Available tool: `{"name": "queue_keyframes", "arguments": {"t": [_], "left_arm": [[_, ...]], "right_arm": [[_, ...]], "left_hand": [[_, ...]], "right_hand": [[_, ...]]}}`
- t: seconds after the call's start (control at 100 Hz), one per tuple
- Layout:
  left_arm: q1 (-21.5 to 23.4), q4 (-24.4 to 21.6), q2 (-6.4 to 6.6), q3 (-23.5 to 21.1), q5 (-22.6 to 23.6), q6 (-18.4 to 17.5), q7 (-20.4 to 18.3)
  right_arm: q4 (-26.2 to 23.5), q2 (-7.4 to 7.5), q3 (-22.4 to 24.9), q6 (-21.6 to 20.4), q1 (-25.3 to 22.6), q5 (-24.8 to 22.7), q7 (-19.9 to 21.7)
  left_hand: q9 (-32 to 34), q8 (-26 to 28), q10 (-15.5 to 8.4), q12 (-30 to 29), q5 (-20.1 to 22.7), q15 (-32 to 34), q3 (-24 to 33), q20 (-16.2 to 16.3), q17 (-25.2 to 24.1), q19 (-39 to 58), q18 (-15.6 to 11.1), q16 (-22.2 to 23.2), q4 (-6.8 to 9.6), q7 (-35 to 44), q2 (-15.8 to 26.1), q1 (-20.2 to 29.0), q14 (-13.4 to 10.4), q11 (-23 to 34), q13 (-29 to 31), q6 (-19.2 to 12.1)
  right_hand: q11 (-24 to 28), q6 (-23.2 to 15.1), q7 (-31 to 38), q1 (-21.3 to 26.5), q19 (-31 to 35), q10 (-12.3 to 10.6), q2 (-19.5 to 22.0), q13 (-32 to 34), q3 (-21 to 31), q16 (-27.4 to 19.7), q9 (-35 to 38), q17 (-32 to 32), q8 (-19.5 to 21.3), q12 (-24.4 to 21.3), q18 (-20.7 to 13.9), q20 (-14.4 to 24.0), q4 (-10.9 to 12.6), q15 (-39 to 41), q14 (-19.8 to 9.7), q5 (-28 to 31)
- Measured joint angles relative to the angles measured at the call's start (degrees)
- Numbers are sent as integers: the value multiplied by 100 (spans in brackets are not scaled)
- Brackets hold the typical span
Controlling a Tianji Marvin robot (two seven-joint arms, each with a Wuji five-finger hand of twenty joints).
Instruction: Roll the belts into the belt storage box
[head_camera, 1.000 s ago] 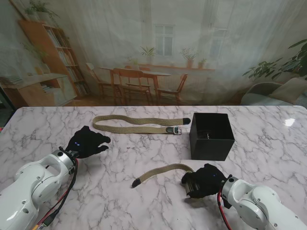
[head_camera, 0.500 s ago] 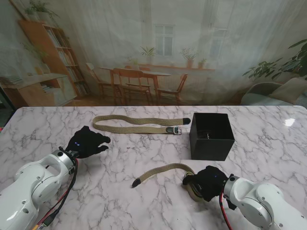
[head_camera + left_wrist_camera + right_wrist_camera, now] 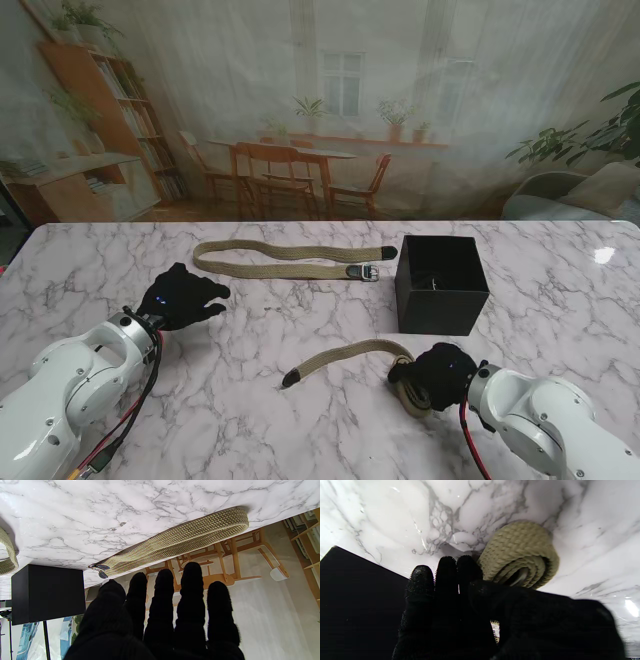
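- Step in hand: rolling the near belt (image 3: 345,355). Right hand (image 3: 438,372) clasps its coiled end (image 3: 520,555) against the marble table (image 3: 250,410); loose tail trails toward the robot's left, dark tip lying flat.
- Black belt storage box (image 3: 440,283) stands just beyond the right hand, open top, something small and shiny visible inside.
- Far belt (image 3: 285,260) lies folded flat, buckle end near the box, untouched.
- Left hand (image 3: 182,296) holds nothing, fingers (image 3: 191,585) extended, slightly spread.
- Next, likely: wind in the remaining tail, keeping the coil tight, before lifting to the box.

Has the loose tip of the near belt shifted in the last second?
Yes. The near belt's tip has slid slightly right, toward the black box, as the right robot hand rolls it.
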Motion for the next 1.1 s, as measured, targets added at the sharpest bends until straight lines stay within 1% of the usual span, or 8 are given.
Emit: {"name": "queue_keyframes", "arguments": {"t": [0.05, 0.11, 0.25, 0.34, 0.42, 0.69, 0.95, 1.1], "left_arm": [[0, 0, 0, 0, 0, 1, -2], [0, 0, 0, 0, 0, 4, -7], [-6, 3, 0, 9, -6, 6, -15], [-13, 9, 0, 15, -11, 6, -24], [-21, 14, 0, 21, -14, 6, -31], [-25, 18, 0, 25, -13, 11, -47], [-24, 22, 0, 24, -9, 14, -44], [-26, 30, 1, 25, -9, 15, -39]], "right_arm": [[33, 7, -22, -6, 24, -83, -79], [70, 12, -43, -8, 47, -203, -153], [175, 19, -92, 29, 84, -287, -381], [262, 20, -135, 115, 96, -288, -606], [300, 16, -147, 176, 96, -283, -695], [370, 1, -154, 259, 83, -266, -892], [427, -16, -170, 415, 57, -242, -1100], [451, -23, -199, 500, 50, -212, -1170]], "left_hand": [[0, 0, 0, 0, 0, 0, 0, 0, 0, 0, 0, 0, 0, 0, 0, 1, 0, 0, 0, 0], [0, 0, 0, 0, 0, 0, 0, 0, 0, 0, 0, 0, 0, 0, 0, 1, 0, 0, 0, 0], [0, 0, 0, 0, 0, 0, 0, 0, 0, 0, 0, 0, 0, 0, 0, 1, 0, 1, 0, 0], [0, 0, 0, 0, 0, 0, 0, 0, 0, 0, 0, 0, 0, 0, 0, 1, 0, 1, 0, 0], [0, 0, 0, 0, 0, 0, 0, 0, 0, 0, 0, 0, 0, 0, 0, 1, 0, 1, 0, 0], [0, 0, 0, 0, 0, 0, 0, 0, 0, 0, 0, 0, 0, 0, 0, 1, 0, 1, 0, 0], [0, -1, 0, 0, 0, 0, 0, 0, 0, 0, 0, 0, 0, 0, 0, 1, 0, 1, 0, 0], [0, -1, 0, 0, 0, 0, 0, 0, 0, 0, 0, 0, 0, 0, 0, 1, 0, 1, 0, 0]], "right_hand": [[-20, 0, 78, 134, 129, -142, -119, 128, 0, -1, 135, 76, 0, -7, -127, -443, -160, 0, -117, 0], [-27, -31, 213, 107, 202, -272, -179, 254, -120, -1, 292, 177, 16, -41, -268, -551, -200, 0, -220, 0], [219, -289, 432, -587, 187, -550, -413, 441, -548, -1, 489, 308, 186, 103, -408, 41, -187, 13, -412, 62], [726, -432, 432, -848, 182, -835, -480, 482, -753, -1, 554, 310, 212, 425, -414, 206, -343, 46, -592, 167], [911, -555, 433, -854, 181, -922, -480, 491, -930, -1, 555, 310, 151, 506, -413, 270, -521, 47, -601, 228], [1274, -593, 433, -1194, 189, -985, -485, 491, -1203, 93, 555, 310, 135, 578, -407, 326, -704, 54, -603, 362], [1614, -854, 431, -1383, 200, -994, -466, 491, -2029, 228, 534, 231, 425, 650, -120, 369, -913, 59, -489, 461], [2086, -1000, 262, -1385, 185, -650, -461, 397, -2088, 298, -114, 61, 486, 889, 252, 379, -913, 59, -194, 520]]}}
